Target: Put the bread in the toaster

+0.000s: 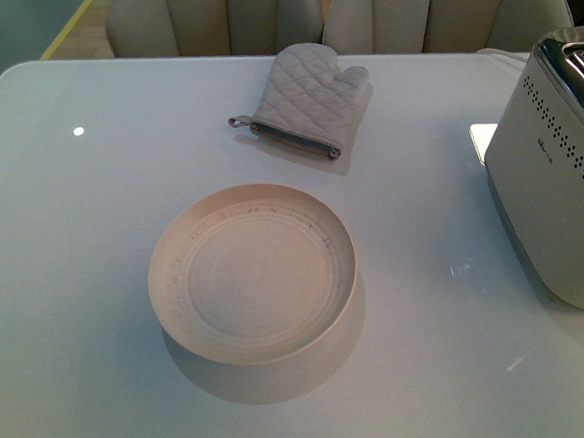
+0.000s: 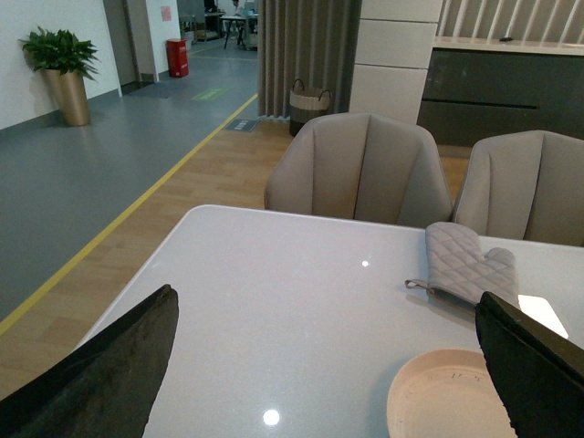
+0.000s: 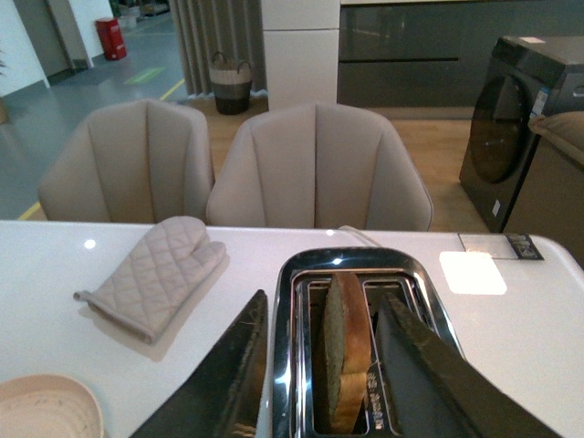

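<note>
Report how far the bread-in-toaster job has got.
Nearly done, it seems: the plate is bare, and the bread stands upright in a slot of the toaster, its top still above the chrome rim. In hand: the right gripper is closing, its fingers on either side of the slice, touching nothing. The left gripper is open and idle over the table. Left: perhaps closing on the bread, letting go and drawing the right arm away.

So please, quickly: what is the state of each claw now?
Left claw: open, holding nothing.
Right claw: closing above the toaster; the bread stands in a slot, not gripped.
</note>
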Controlling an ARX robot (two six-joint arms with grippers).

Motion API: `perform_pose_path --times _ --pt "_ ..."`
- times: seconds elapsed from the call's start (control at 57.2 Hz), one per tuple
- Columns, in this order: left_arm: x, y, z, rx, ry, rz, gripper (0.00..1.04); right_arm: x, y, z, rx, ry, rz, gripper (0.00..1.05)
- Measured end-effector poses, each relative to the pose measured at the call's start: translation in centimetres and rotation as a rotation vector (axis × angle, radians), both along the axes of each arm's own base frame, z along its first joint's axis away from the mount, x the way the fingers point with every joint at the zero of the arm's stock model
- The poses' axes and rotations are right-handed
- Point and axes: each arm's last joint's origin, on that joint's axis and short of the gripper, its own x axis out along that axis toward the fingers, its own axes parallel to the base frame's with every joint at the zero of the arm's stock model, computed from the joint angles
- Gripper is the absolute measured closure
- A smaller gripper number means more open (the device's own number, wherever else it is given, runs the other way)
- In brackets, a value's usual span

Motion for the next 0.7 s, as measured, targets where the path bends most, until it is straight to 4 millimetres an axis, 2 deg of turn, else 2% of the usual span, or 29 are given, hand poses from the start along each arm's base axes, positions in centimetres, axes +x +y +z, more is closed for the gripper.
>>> perform_pose_path --times 0.14,0.699 --pt "0.0 0.0 0.0 0.0 0.0 0.0 0.07 -1.0 0.9 -0.8 -0.003 -0.003 0.027 1.03" --pt "0.0 0.0 0.0 0.0 0.0 0.0 0.07 -3.7 0.9 -2.7 -0.006 -0.001 0.022 1.03"
